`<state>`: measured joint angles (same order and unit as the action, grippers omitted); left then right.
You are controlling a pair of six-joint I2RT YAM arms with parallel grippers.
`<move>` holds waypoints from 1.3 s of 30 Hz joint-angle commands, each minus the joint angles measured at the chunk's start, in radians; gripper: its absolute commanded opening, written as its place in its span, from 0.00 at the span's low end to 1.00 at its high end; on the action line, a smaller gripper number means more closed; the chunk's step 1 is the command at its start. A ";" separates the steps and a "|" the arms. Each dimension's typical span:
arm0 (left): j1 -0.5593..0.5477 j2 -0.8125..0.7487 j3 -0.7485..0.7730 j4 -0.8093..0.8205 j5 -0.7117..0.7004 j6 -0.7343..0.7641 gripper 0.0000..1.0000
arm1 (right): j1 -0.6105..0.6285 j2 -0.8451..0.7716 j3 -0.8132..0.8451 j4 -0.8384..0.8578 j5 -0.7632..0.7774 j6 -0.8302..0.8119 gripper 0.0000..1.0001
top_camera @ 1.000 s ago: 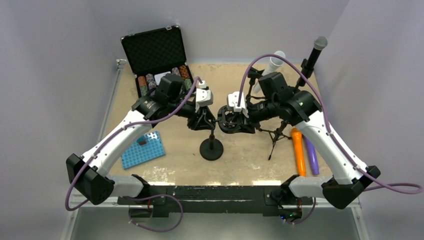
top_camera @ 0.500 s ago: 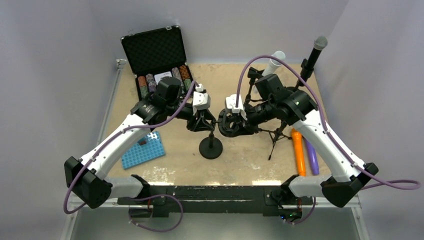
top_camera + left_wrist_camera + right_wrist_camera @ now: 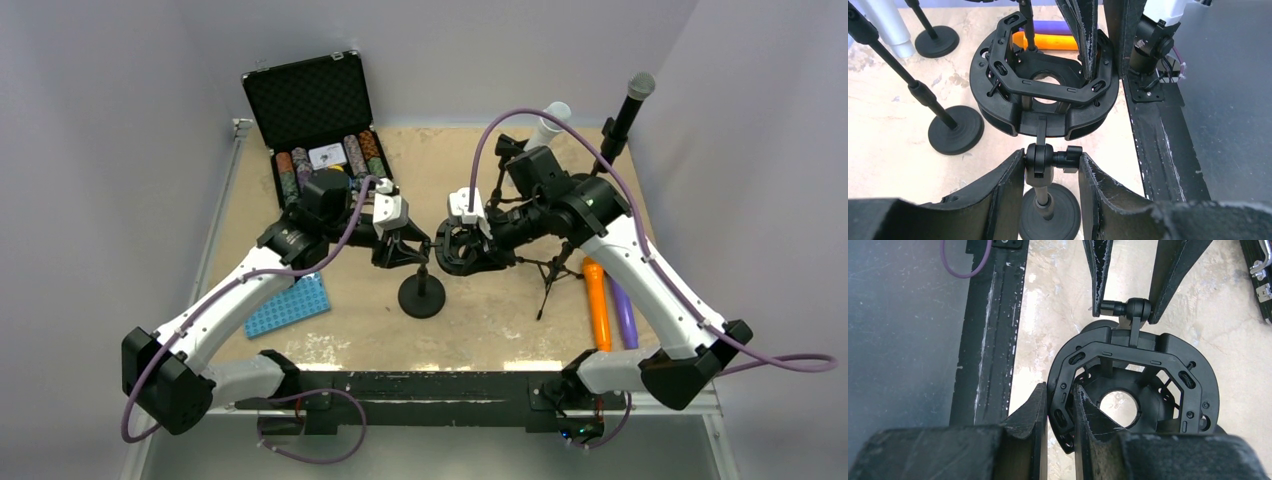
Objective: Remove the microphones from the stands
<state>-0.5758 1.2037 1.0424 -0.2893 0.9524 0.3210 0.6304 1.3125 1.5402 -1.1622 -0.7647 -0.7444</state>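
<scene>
A black ring-shaped shock mount (image 3: 468, 250) sits on a short stand with a round base (image 3: 422, 298) at the table's middle. My left gripper (image 3: 413, 245) is shut on the stand's swivel joint (image 3: 1040, 157): one finger is on the joint, the other on its knob. My right gripper (image 3: 450, 243) is shut on the mount's rim (image 3: 1058, 395). The mount's centre hole (image 3: 1120, 407) is empty. A black microphone with a grey head (image 3: 630, 100) stands on a tall stand at the back right, away from both grippers.
An open black case (image 3: 315, 105) with chips stands at the back left. A blue rack (image 3: 287, 302) lies at the left. An orange stick (image 3: 597, 305) and a purple one (image 3: 623, 312) lie at the right. A tripod stand (image 3: 550, 275) and a white tube (image 3: 545, 128) stand behind the right arm.
My left arm has drawn back a little to the left and down while its fingers stay at the joint. My right gripper has shifted slightly toward the table's front edge.
</scene>
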 commanded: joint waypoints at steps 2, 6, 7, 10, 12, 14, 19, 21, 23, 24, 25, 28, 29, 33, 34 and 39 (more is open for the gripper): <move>-0.013 0.030 -0.158 -0.018 -0.011 -0.124 0.00 | 0.019 0.052 0.047 0.039 0.002 -0.004 0.03; -0.009 0.006 -0.200 0.051 -0.016 -0.175 0.00 | 0.037 0.080 0.102 0.014 0.007 0.002 0.03; -0.008 -0.001 -0.212 0.069 -0.017 -0.191 0.00 | 0.040 0.091 0.124 0.002 0.007 0.002 0.02; -0.003 -0.028 -0.262 0.165 -0.015 -0.283 0.00 | 0.048 0.126 0.188 -0.034 0.012 0.006 0.02; -0.001 -0.042 -0.315 0.260 -0.022 -0.378 0.00 | 0.058 0.152 0.228 -0.063 0.021 0.001 0.02; -0.001 -0.047 -0.364 0.379 -0.031 -0.440 0.00 | 0.078 0.184 0.274 -0.110 0.041 -0.018 0.03; 0.001 -0.054 -0.415 0.460 -0.035 -0.457 0.00 | 0.109 0.229 0.335 -0.157 0.068 -0.020 0.02; 0.001 -0.056 -0.427 0.463 -0.032 -0.449 0.00 | 0.117 0.238 0.339 -0.158 0.077 -0.014 0.02; -0.001 -0.058 -0.445 0.466 -0.039 -0.439 0.00 | 0.125 0.247 0.333 -0.149 0.092 -0.002 0.02; 0.000 -0.058 -0.452 0.469 -0.043 -0.435 0.00 | 0.130 0.251 0.332 -0.147 0.096 0.001 0.02; 0.000 -0.060 -0.461 0.473 -0.048 -0.430 0.00 | 0.134 0.256 0.330 -0.144 0.099 0.002 0.02; 0.001 -0.053 -0.490 0.505 -0.066 -0.430 0.00 | 0.137 0.264 0.307 -0.129 0.096 0.009 0.01; 0.001 -0.048 -0.500 0.517 -0.074 -0.430 0.00 | 0.137 0.267 0.299 -0.125 0.098 0.010 0.01; 0.000 -0.055 -0.535 0.510 -0.084 -0.393 0.00 | 0.138 0.279 0.293 -0.121 0.093 0.012 0.00; 0.000 -0.059 -0.542 0.509 -0.085 -0.387 0.00 | 0.139 0.280 0.289 -0.118 0.094 0.015 0.00; 0.000 -0.058 -0.558 0.503 -0.092 -0.365 0.00 | 0.146 0.289 0.260 -0.109 0.100 0.022 0.00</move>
<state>-0.5529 1.0710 0.5819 0.5293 0.8703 -0.0662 0.7410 1.5406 1.8435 -1.4136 -0.6376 -0.7246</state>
